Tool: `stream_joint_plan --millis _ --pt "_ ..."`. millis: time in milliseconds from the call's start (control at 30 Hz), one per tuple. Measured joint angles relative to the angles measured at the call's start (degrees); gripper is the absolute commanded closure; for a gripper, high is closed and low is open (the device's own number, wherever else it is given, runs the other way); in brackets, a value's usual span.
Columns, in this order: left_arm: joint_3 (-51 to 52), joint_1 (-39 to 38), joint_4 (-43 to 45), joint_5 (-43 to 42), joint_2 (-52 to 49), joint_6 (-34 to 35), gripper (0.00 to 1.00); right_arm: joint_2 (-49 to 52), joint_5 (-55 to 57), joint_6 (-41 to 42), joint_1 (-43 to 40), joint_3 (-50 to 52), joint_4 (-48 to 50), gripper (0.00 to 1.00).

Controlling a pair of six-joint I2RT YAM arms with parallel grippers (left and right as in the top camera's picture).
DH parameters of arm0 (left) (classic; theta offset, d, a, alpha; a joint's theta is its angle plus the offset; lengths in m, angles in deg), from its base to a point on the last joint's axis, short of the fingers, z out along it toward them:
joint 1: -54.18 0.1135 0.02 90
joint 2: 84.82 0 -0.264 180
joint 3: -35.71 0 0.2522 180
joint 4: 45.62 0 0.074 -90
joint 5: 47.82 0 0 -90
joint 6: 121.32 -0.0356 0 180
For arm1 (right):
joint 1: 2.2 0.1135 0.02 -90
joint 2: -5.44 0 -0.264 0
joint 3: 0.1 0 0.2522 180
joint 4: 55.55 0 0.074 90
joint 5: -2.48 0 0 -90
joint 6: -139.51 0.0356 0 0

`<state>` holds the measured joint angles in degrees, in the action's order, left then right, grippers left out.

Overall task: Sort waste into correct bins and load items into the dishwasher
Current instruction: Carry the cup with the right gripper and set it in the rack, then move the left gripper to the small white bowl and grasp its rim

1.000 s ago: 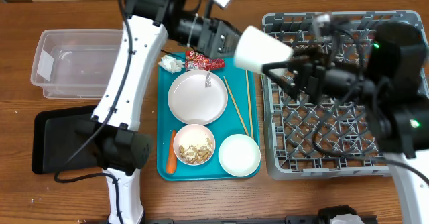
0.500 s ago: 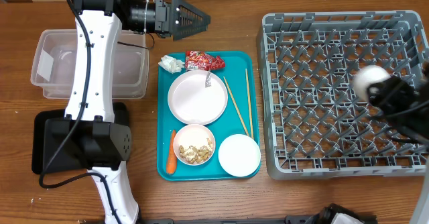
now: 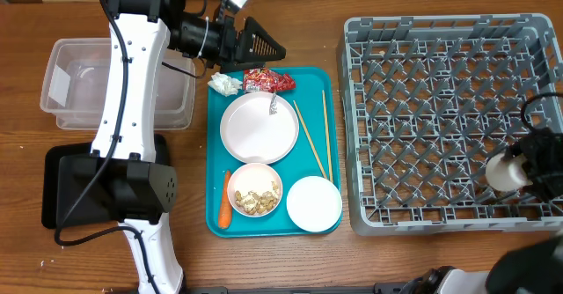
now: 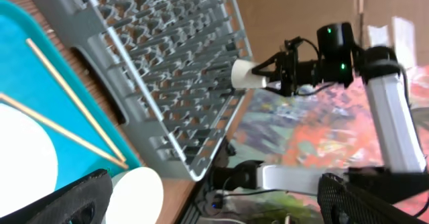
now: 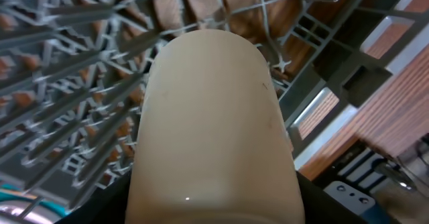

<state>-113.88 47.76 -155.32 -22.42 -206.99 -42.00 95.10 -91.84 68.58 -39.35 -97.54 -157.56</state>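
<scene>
My right gripper (image 3: pixel 526 169) is shut on a small white cup (image 3: pixel 505 172) low over the near right corner of the grey dishwasher rack (image 3: pixel 440 83). The cup (image 5: pixel 214 123) fills the right wrist view, dark fingers at both sides and rack pegs (image 5: pixel 60 76) behind it. My left gripper (image 3: pixel 262 42) hangs open and empty above the far edge of the teal tray (image 3: pixel 214 153). There lie a crumpled tissue (image 3: pixel 224 84), a red wrapper (image 3: pixel 268 81), a large plate (image 3: pixel 259 128), chopsticks (image 3: pixel 313 141), a bowl of nut scraps (image 3: pixel 255 191), a carrot (image 3: pixel 225 201) and an empty bowl (image 3: pixel 314 203).
A clear plastic tub (image 3: pixel 114 83) stands at the far left, with a black tray (image 3: pixel 66 184) in front of it. The white left arm (image 3: pixel 132 91) reaches over both. In the left wrist view the rack (image 4: pixel 167 56), the chopsticks (image 4: pixel 67 83) and the cup (image 4: pixel 247 74) show.
My right gripper has carried the cup from the rack's far left edge to its near right corner and lowered it. My left gripper drew back left from over the tray.
</scene>
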Motion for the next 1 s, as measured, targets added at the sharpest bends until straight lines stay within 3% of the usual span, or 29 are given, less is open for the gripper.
stream_joint_plan --millis 167,567,800,1000 --pt "0.00 0.00 -0.63 1.84 0.00 -0.70 0.00 2.12 0.76 0.61 0.00 0.00 -0.98 0.27" --pt "0.00 -0.83 -0.72 3.19 0.00 -1.51 0.00 -0.07 0.31 0.61 0.00 -0.57 -1.07 0.20" --pt "0.00 -1.11 -0.72 4.70 0.02 -1.51 0.00 -5.73 -7.67 -4.90 0.02 -1.01 0.57 0.20" --pt "0.02 -1.62 -0.52 19.96 4.46 0.09 0.00 -17.22 -23.15 -13.05 1.81 -3.32 4.72 0.12"
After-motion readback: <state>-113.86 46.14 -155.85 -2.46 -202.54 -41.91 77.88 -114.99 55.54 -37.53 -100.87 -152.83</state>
